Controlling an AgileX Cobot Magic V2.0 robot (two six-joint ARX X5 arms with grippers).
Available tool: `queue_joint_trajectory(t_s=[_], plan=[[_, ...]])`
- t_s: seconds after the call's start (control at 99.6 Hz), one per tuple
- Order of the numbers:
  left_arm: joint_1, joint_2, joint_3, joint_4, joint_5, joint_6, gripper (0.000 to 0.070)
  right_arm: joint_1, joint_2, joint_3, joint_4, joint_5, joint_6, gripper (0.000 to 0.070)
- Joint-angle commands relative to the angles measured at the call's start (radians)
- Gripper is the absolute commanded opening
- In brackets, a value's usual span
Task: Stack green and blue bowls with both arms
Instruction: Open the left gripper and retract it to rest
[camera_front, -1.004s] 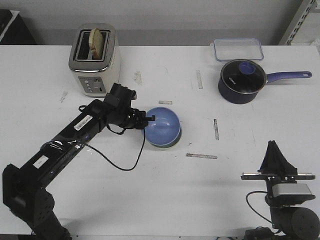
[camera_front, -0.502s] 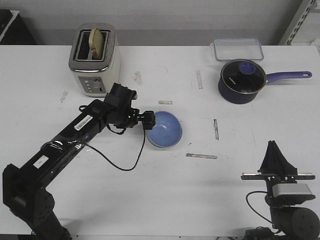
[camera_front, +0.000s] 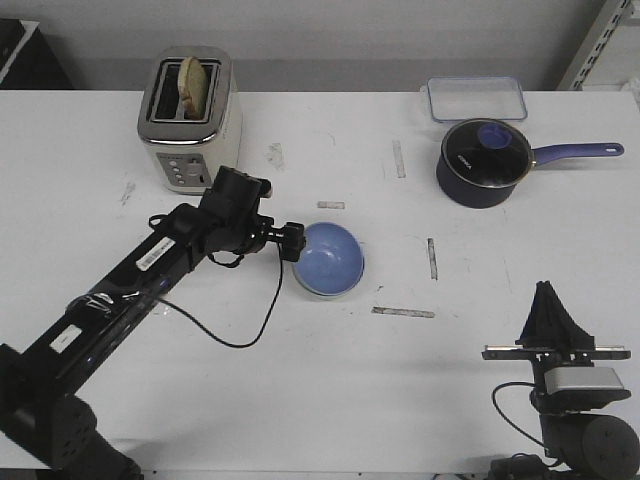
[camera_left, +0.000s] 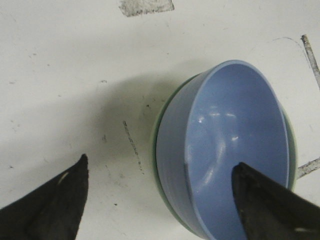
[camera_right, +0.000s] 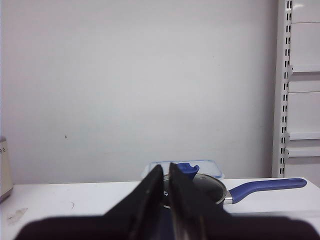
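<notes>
I can see only a thin rim of the green bowl (camera_left: 159, 131) around the blue bowl (camera_left: 235, 145) nested in it. The left gripper's (camera_left: 160, 200) 2 fingers and the blue bowl's near edge are cropped in the wrist view. The saucepan (camera_right: 200, 186) is half hidden behind the right gripper (camera_right: 165, 172).

A periwinkle blue bowl (camera_front: 329, 258) sits inside a pale mint green bowl (camera_left: 159, 131) on the scuffed white desk (camera_front: 330, 400). The saucepan (camera_front: 483, 163) is dark navy, the toaster (camera_front: 189, 118) cream and silver, both arms black.
</notes>
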Motion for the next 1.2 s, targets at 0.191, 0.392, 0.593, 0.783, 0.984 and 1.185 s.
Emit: queue_joint_trajectory(t_s=[0.191,0.392,0.593,0.783,0.984,1.185], plan=[[0.009,-0.162,-0.208,0.233,-0.088,0.081,0.0391,0.001,-0.002,0.003,0.010,0.003,-0.005,0.0009],[0.074,-0.321,-0.425,0.430,-0.089,0.081,0.0156,0.001,-0.002,0.003,0.010,0.003,-0.005,0.0009],[0.155,-0.489,-0.628,0.559,-0.175,0.087,0.0064,0.001,-0.002,0.003,0.010,0.003,-0.005,0.0009],[0.235,-0.652,-0.809,0.650,-0.212,0.211,0.0000,0.001,-0.002,0.003,0.010,0.003,-0.005,0.0009],[0.291,-0.841,-1.011,0.774,-0.212,0.248,0.0000,0.001,-0.002,0.003,0.010,0.003,-0.005,0.0009],[0.329,-1.046,-1.152,0.786,-0.212,0.247,0.0001,0.001,-0.002,0.003,0.010,0.003,-0.005,0.0009]])
